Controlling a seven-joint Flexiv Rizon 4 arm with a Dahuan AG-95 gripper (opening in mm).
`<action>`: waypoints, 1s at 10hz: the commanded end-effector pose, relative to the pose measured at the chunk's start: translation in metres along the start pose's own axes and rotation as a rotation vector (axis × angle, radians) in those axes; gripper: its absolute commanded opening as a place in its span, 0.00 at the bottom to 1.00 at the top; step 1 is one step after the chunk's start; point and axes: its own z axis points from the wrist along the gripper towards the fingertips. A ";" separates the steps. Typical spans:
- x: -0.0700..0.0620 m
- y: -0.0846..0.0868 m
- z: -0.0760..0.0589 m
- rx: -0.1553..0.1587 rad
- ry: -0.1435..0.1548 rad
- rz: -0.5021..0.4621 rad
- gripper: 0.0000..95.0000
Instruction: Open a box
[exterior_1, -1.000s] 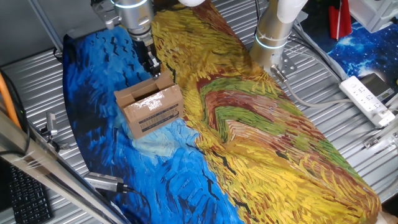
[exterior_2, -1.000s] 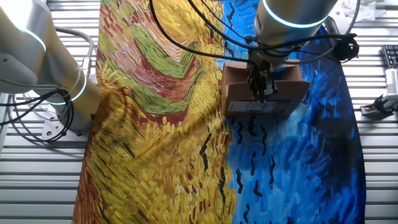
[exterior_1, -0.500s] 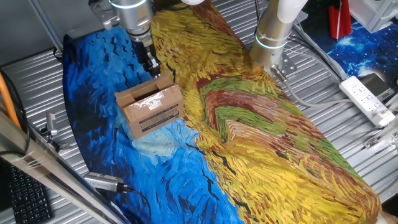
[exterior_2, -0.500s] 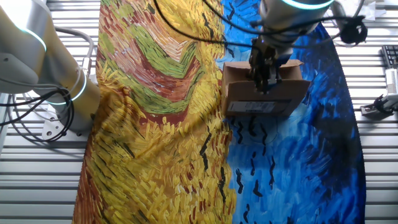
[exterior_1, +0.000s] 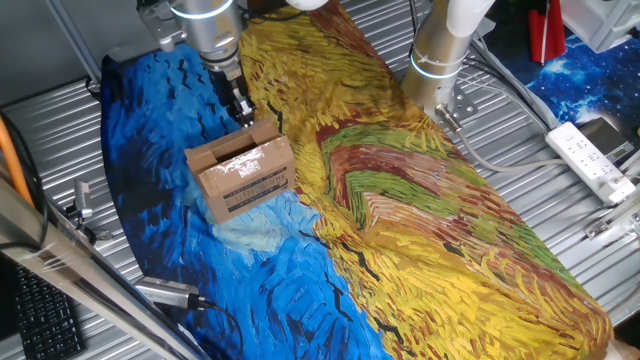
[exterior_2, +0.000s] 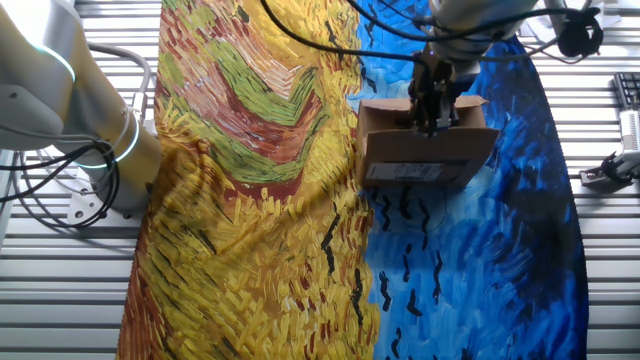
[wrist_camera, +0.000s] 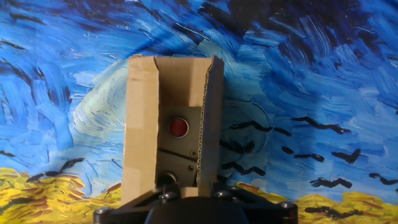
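The brown cardboard box (exterior_1: 240, 172) sits on the blue part of the painted cloth, with its barcode label on the side facing the camera. It also shows in the other fixed view (exterior_2: 425, 155). My gripper (exterior_1: 243, 110) hangs over the box's far edge and also shows in the other fixed view (exterior_2: 432, 118). Its fingers are close together on an upright top flap (wrist_camera: 208, 118). In the hand view the flap's corrugated edge runs down to the gripper. The box (wrist_camera: 143, 124) is partly open there, with a round red thing (wrist_camera: 178, 127) inside.
A second white arm's base (exterior_1: 438, 55) stands at the cloth's far side and also shows in the other fixed view (exterior_2: 70, 90). A white power strip (exterior_1: 590, 160) lies at the right. A keyboard (exterior_1: 40, 320) and metal clamps (exterior_1: 165, 292) sit at the near-left edge.
My gripper has moved a little toward the camera and slightly up. The box has stayed in place.
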 end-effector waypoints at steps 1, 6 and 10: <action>-0.002 0.003 0.000 0.002 0.002 0.003 0.00; -0.011 0.017 0.007 0.013 0.005 0.019 0.00; -0.013 0.018 0.014 0.013 0.004 0.025 0.00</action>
